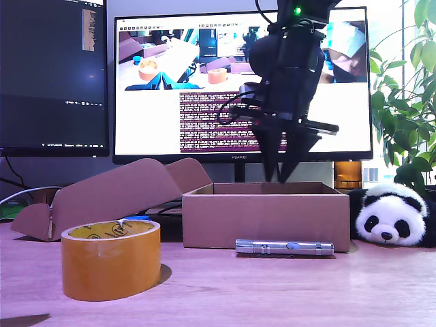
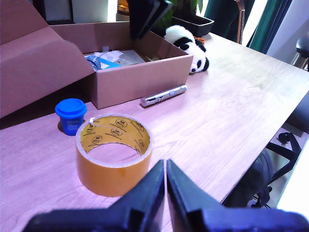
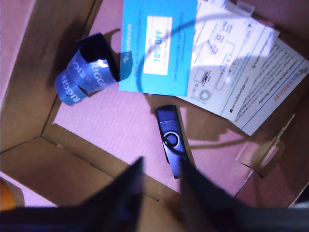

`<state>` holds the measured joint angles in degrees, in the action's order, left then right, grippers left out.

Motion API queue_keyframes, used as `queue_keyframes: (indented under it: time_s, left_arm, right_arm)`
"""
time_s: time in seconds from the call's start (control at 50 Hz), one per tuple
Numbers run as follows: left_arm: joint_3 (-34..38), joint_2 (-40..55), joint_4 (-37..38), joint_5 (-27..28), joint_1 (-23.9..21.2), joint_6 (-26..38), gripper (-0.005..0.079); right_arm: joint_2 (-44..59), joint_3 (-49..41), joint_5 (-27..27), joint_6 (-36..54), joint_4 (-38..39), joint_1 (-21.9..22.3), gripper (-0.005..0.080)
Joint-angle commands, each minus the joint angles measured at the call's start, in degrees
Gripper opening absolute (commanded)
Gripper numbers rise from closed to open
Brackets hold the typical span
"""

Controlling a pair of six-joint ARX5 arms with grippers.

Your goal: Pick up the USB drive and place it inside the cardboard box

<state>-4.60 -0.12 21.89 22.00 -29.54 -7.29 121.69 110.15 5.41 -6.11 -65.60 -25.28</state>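
Second gripper (image 1: 285, 178) hangs above the cardboard box (image 1: 266, 218), centre-right of the exterior view, jaws parted and empty. USB drive (image 3: 172, 140) lies on the box floor, apparently released. Next: probably lift straight up, clear of the walls. First gripper (image 2: 165, 191) is clenched, empty. Count: one tape roll (image 1: 111, 258), one box, one silver tube (image 1: 285, 247).

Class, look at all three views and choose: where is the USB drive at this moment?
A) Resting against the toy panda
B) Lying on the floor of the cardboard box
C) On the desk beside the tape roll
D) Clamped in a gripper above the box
B: the second wrist view shows the USB drive lying flat on the cardboard box floor beside printed leaflets, with my second gripper open above it.
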Motion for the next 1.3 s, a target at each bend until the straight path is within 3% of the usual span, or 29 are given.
queue_keyframes:
  time_s: [0.0, 0.26, 0.46, 0.96, 1.16, 1.28]
  left_arm:
    - [1.2, 0.0, -0.4, 0.0, -0.2, 0.2, -0.0019]
    - [1.2, 0.0, -0.4, 0.0, -0.2, 0.2, -0.0019]
    - [1.2, 0.0, 0.4, -1.3, -0.1, 0.2, -0.0019]
    - [1.2, 0.0, 0.7, -5.0, -0.1, 0.2, -0.0019]
    - [1.2, 0.0, 0.7, -6.3, -0.1, 0.2, -0.0019]
    - [1.2, 0.0, 0.6, -9.8, -0.1, -0.3, -0.0019]
  right_arm:
    - [0.2, -0.1, 0.1, -0.2, 1.2, -0.7, -0.0005]
    - [0.2, -0.1, -0.3, -1.1, 15.6, -0.6, -0.0005]
    - [-0.5, -0.1, -11.5, 1.7, 17.4, -2.3, -0.0005]
    - [-12.2, -1.0, -14.4, 4.7, 22.7, -7.7, -0.0005]
    - [-20.1, -11.2, -15.0, 4.7, 27.3, -7.7, -0.0005]
    - [-26.8, -21.4, -15.1, 4.7, 31.9, -7.6, -0.0005]
